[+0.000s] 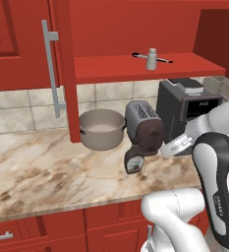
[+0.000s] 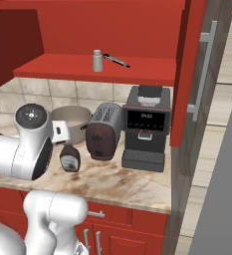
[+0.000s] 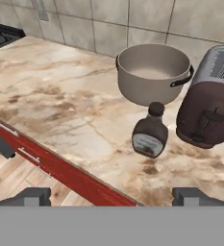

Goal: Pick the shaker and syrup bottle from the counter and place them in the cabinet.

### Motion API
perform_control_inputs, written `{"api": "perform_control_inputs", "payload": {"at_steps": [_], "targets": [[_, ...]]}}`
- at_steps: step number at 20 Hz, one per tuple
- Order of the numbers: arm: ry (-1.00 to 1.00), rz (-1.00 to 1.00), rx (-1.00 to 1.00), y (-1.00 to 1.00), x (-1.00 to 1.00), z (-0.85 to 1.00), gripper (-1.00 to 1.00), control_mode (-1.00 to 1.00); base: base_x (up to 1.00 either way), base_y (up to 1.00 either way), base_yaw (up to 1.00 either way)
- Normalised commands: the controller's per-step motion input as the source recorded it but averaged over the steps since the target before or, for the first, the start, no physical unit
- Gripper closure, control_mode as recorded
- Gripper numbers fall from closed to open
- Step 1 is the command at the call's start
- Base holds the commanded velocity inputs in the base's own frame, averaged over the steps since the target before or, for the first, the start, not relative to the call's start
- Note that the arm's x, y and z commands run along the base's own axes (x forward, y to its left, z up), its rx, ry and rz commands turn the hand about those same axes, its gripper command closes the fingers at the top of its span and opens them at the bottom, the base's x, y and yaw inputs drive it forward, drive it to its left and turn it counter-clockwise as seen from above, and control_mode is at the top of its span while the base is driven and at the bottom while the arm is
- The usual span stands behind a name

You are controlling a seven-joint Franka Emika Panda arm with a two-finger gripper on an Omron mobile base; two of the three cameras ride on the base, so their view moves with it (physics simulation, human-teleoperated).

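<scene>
The syrup bottle (image 1: 134,161) (image 2: 70,158) (image 3: 150,137) stands on the beige marble counter (image 1: 47,167), in front of the toaster and the pot. The pale grey shaker (image 1: 151,59) (image 2: 97,61) stands upright on the red shelf of the open cabinet (image 1: 135,69), beside a thin dark rod. My gripper (image 1: 167,148) (image 3: 112,196) hovers above the counter, in front of the bottle and apart from it. Its jaws are open with nothing between them. In the hand view the bottle lies ahead, slightly right of centre.
A grey pot (image 1: 102,129) sits behind the bottle, a brown-and-grey toaster (image 1: 144,123) to its right, then a black coffee machine (image 1: 187,106). The cabinet door with its silver bar handle (image 1: 49,69) hangs open on the left. Red drawers (image 1: 62,229) run under the counter.
</scene>
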Motion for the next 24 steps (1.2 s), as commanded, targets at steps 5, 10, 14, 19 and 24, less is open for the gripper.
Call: {"api": "perform_control_inputs", "payload": {"at_steps": [5, 10, 14, 19, 24], "targets": [[-0.18, 0.24, -0.02, 0.16, 0.06, -0.46, -1.00, -1.00, 0.00, 0.00, 0.00], [-0.27, 0.25, -0.04, 0.18, 0.02, -0.49, -1.00, -1.00, 0.00, 0.00, 0.00], [-0.32, 0.26, -0.06, 0.16, 0.00, -0.49, -1.00, -1.00, 0.00, 0.00, 0.00], [-0.34, 0.26, -0.08, 0.12, 0.00, -0.49, -1.00, -1.00, 0.00, 0.00, 0.00], [-0.35, 0.28, -0.09, 0.11, 0.00, -0.48, -1.00, -1.00, 0.00, 0.00, 0.00]]}}
